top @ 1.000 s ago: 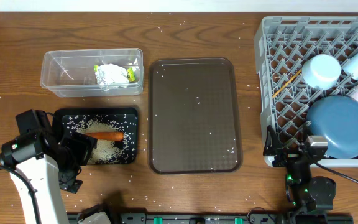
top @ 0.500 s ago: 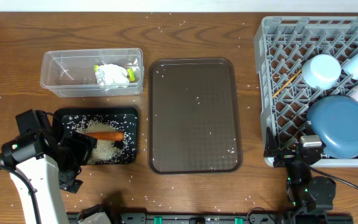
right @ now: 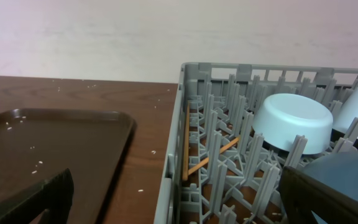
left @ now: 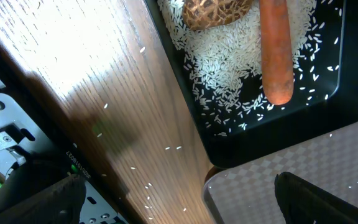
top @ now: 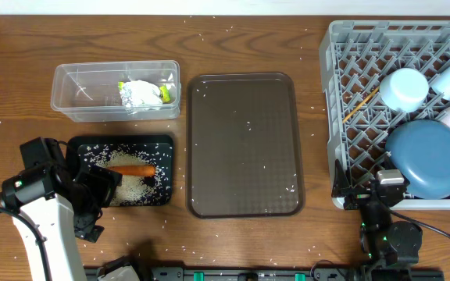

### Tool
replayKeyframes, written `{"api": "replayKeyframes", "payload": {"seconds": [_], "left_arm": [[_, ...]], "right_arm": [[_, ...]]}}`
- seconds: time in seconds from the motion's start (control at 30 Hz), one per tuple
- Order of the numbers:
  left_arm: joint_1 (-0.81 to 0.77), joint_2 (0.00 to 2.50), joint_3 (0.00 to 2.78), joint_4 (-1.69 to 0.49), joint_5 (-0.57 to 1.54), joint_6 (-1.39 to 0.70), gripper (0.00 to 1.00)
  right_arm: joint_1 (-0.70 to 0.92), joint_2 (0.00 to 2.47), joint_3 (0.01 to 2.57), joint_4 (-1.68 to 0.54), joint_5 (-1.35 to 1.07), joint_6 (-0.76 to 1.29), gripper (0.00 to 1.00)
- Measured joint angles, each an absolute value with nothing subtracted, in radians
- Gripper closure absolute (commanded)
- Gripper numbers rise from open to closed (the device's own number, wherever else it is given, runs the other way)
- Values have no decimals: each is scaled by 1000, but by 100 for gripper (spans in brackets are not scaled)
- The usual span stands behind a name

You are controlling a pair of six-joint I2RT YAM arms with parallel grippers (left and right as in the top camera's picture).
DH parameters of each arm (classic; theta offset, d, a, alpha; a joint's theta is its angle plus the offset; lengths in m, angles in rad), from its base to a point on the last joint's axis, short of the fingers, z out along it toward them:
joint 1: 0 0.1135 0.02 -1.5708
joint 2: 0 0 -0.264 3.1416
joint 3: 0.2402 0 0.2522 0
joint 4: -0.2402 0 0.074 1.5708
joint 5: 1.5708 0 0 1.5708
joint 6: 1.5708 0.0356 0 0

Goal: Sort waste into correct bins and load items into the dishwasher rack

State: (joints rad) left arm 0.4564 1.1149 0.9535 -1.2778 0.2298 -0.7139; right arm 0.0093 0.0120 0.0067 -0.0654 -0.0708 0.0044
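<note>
Left gripper wide, empty, near black tray; right gripper wide, empty, near rack

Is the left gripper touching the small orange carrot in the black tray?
Apart. The left wrist view shows the left gripper, fingers open, at the frame's bottom, with the brown serving tray's edge between them and the small orange carrot.

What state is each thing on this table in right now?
clear tub, holds the wrapper
black tray, holds carrot, brown lump, rice
brown serving tray, only stray grains on it
rack, loaded with plate and chopsticks
bowl, upside down in the rack
left end effector, open, empty
right end effector, open, empty
</note>
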Motion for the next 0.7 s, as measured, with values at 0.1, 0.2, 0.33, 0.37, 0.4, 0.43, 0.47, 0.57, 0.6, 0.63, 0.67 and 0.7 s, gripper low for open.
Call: {"api": "replayKeyframes", "payload": {"seconds": [0.1,0.2,0.33,0.37,0.4,0.43,0.47,0.57,0.6,0.63,0.67,0.7], "left_arm": [[456,1115,953,-1278,230,-714,2],[456,1115,953,-1278,230,-714,2],[456,1115,953,-1278,230,-714,2],[456,1115,953,-1278,230,-714,2],[456,1115,953,-1278,230,-714,2],[456,1115,953,-1278,230,-714,2],[456,1115,953,-1278,230,-714,2],[456,1115,953,-1278,230,-714,2],[456,1115,953,-1278,230,-714,2],[456,1115,953,-1278,230,-714,2],[456,1115,953,-1278,230,-714,2],[456,1115,953,-1278,230,-713,2]], "right_arm": [[9,12,7,-65,-71,3,1],[9,12,7,-65,-71,2,1],[9,12,7,-65,-70,2,1],[9,12,7,-65,-70,2,1],[9,12,7,-65,-71,2,1],[9,12,7,-65,-71,2,1],[9,12,7,-65,-71,2,1],[9,12,7,-65,-71,2,1],[9,12,7,-66,-71,2,1],[9,12,7,-65,-71,2,1],[9,12,7,-65,-71,2,1],[9,12,7,-66,-70,2,1]]}}
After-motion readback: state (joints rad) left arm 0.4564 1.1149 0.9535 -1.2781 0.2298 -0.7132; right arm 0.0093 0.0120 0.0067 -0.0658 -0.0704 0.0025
